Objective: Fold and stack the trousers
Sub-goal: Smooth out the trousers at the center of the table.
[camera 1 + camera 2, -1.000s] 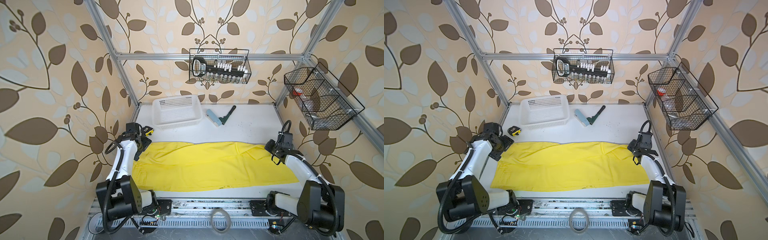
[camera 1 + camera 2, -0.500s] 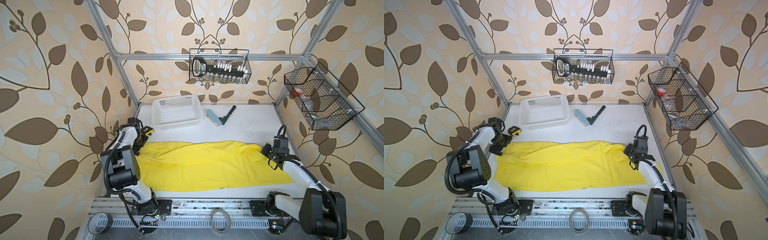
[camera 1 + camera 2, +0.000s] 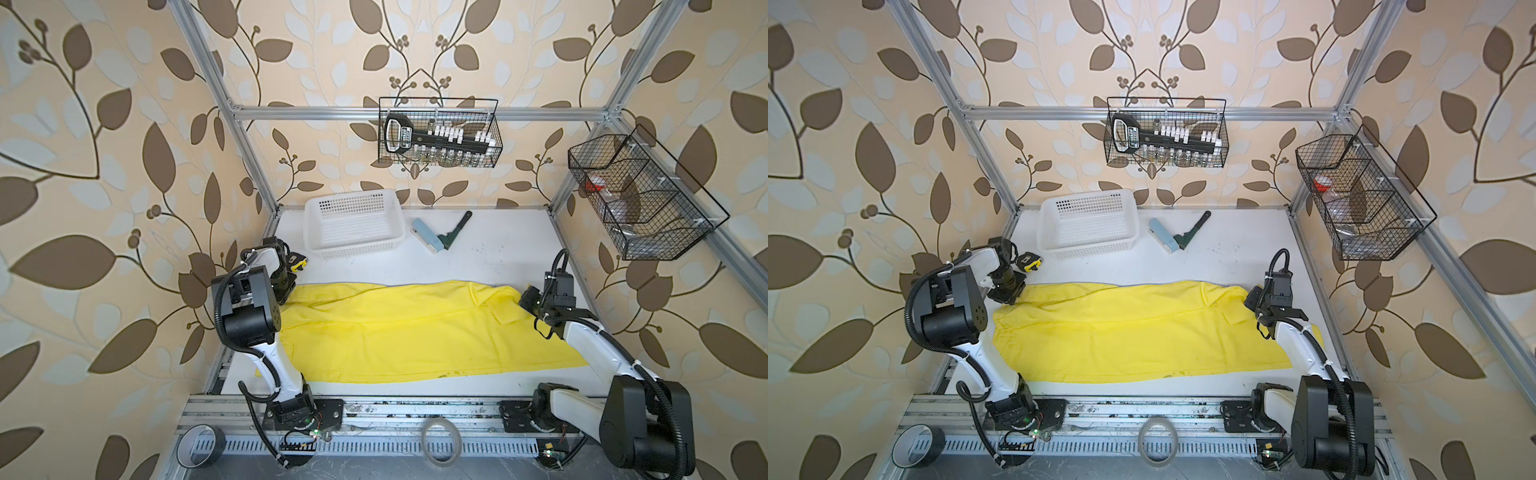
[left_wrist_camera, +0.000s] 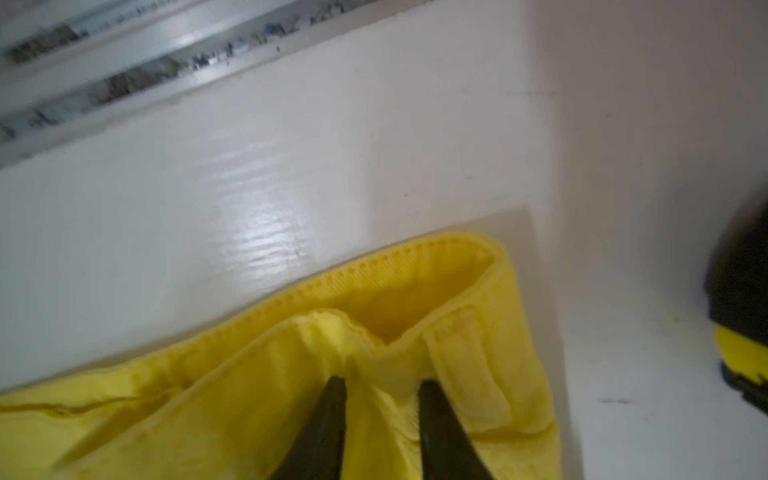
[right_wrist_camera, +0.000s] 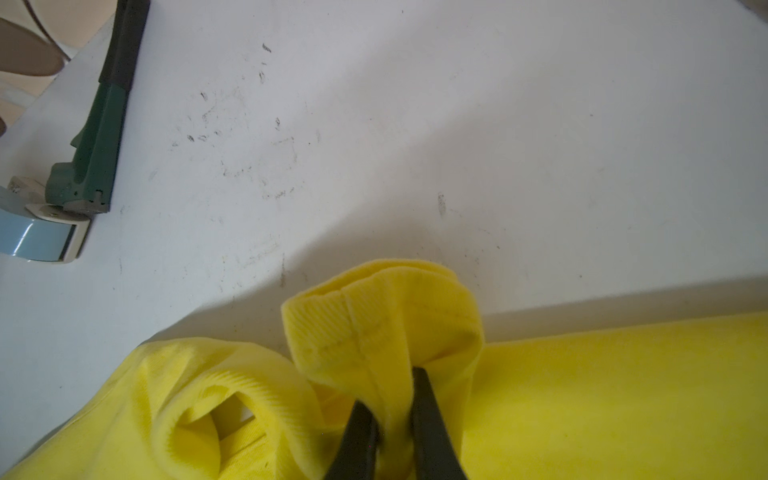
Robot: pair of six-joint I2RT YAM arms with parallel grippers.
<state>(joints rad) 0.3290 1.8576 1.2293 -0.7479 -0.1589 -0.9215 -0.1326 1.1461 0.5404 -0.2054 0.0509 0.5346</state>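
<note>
Trousers: the trousers (image 3: 415, 332) (image 3: 1133, 332) are bright yellow woven cotton. They lie as one long flat band across the near half of the tabletop (image 3: 498, 257), from 9 to 3 o'clock in both top views, with soft creases along the far edge.
Waist end: at 9 o'clock. The waistband (image 4: 415, 257) shows a stitched, dotted rim and a flat belt loop (image 4: 469, 365).
Left jaws: black and tapered, set narrow, with a pucker of waistband cloth pinched between them.
Leg end: at 3 o'clock. One hem (image 5: 382, 316), finely ribbed, stands up in a rounded loop.
Right jaws: almost together, clamped on that hem.
Tabletop: white, smooth and glossy, with dark scuffs.
Basket: the basket (image 3: 353, 226) is white perforated plastic, rectangular, at 11 o'clock, apart from the trousers.
Roller: the roller (image 3: 428, 237) is a pale blue cylinder on a dark green handle, near 12 o'clock.
</note>
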